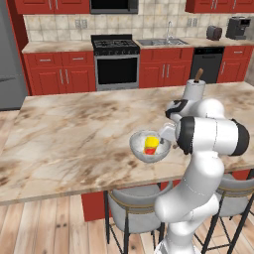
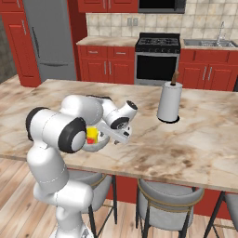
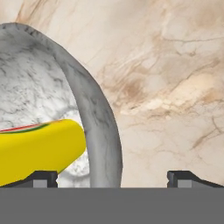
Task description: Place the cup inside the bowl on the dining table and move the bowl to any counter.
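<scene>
The yellow cup point(image 1: 151, 143) with its red lower part stands inside the grey-white speckled bowl point(image 1: 139, 149), near the front edge of the marble dining table point(image 1: 74, 134). From the right side, the cup point(image 2: 91, 135) and bowl point(image 2: 95, 147) show partly behind my arm. My gripper point(image 1: 166, 135) reaches the bowl's right side, open. In the hand view the gripper point(image 3: 114, 179) straddles the bowl's rim point(image 3: 94, 109), one fingertip point(image 3: 43, 178) inside by the cup point(image 3: 39, 148), the other fingertip point(image 3: 188, 178) outside over the table. The counter point(image 1: 54, 46) runs along the tiled back wall.
A paper towel roll point(image 1: 194, 89) stands upright on the table behind my arm. Grey stools point(image 1: 134, 208) sit under the table's front edge. At the back wall are a stove point(image 1: 115, 45), sink point(image 1: 158, 42), toaster point(image 1: 214, 32) and coffee machine point(image 1: 238, 27). A fridge point(image 2: 51, 37) stands at left.
</scene>
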Available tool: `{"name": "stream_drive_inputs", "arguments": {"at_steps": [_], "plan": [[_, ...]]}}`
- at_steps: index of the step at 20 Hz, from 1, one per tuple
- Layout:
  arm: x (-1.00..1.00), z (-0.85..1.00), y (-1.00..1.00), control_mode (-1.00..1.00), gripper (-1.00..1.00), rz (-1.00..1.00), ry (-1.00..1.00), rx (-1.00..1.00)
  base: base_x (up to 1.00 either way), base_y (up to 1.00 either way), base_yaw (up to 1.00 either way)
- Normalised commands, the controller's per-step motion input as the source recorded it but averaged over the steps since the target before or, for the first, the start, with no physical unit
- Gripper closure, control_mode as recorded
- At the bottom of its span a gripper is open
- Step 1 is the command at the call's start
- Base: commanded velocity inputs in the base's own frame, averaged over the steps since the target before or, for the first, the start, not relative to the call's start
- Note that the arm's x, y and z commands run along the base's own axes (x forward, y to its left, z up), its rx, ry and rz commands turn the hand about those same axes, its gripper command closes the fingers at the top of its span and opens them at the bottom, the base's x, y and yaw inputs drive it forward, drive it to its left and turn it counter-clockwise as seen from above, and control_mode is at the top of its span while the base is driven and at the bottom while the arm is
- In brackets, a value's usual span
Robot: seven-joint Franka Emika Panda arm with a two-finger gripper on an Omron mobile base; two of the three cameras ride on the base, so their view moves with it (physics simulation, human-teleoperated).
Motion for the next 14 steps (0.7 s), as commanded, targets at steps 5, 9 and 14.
{"name": "stream_drive_inputs", "arguments": {"at_steps": [5,9,14], "plan": [[0.0,-0.05,0.09,-1.0,-1.0,0.0,0.0,0.0,0.0,0.0,0.0],[0.0,0.0,0.03,-1.0,-1.0,0.0,0.0,0.0,0.0,0.0,0.0],[0.0,0.0,0.0,-1.0,-1.0,0.0,0.0,0.0,0.0,0.0,0.0]]}}
